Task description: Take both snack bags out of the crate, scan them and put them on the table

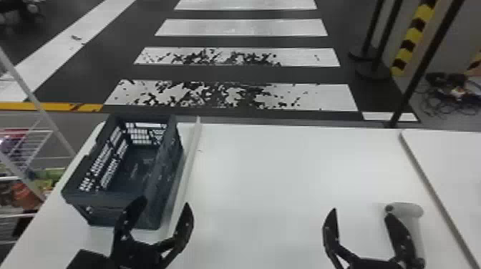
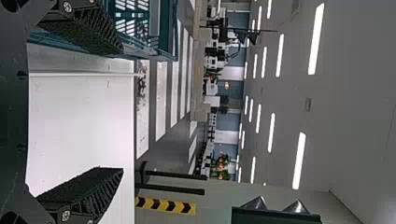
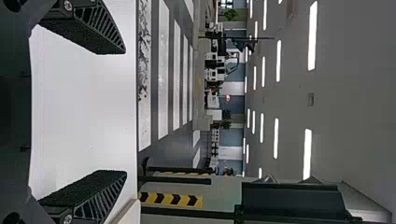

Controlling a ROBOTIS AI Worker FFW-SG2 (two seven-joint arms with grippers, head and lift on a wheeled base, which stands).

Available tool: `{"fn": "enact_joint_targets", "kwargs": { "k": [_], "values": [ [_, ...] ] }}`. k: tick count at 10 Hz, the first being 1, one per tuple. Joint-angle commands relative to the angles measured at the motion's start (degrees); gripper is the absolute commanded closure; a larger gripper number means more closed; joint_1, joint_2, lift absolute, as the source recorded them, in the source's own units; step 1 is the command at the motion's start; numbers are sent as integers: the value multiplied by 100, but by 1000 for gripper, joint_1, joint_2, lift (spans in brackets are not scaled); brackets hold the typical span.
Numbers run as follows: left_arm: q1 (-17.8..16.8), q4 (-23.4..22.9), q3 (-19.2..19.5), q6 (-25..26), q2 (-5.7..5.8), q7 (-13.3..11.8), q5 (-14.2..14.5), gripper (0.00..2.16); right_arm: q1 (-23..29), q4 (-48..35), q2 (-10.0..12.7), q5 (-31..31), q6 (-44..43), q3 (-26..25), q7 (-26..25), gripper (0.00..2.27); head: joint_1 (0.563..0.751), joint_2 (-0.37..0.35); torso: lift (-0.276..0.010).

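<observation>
The dark blue-grey crate [image 1: 114,198] stands at the table's left, with the bare floor of its inside visible in the head view. My left gripper [image 1: 165,205] is open at the crate's near right corner, one finger overlapping the crate wall. In the left wrist view, the left gripper [image 2: 122,109] has its fingers wide apart beside the crate [image 2: 163,28]. My right gripper [image 1: 361,214] stands open over the right part of the white table [image 1: 265,171]. A light grey handheld scanner [image 1: 411,210] lies partly hidden behind its right finger. The right gripper [image 3: 125,112] holds nothing.
A raised white strip [image 1: 189,161] runs along the crate's right side. At the far left a wire rack [image 1: 28,143] holds colourful packages. A second white table [image 1: 451,161] adjoins on the right, and black posts [image 1: 426,60] rise behind the table.
</observation>
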Motion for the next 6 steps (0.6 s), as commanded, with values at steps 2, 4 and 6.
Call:
{"fn": "enact_joint_targets", "kwargs": {
  "k": [2,4,6],
  "values": [
    [14,-14,-9,0,4,0,-16,103,0,0,5,0,36,0,0,73,695,62,-92],
    [31,-32,-18,0,13,0,-25,103,0,-9,5,0,54,9,0,73,695,61,-92],
    [49,-49,-18,0,13,0,-25,103,0,0,5,0,71,26,0,73,695,61,-92]
  ]
}}
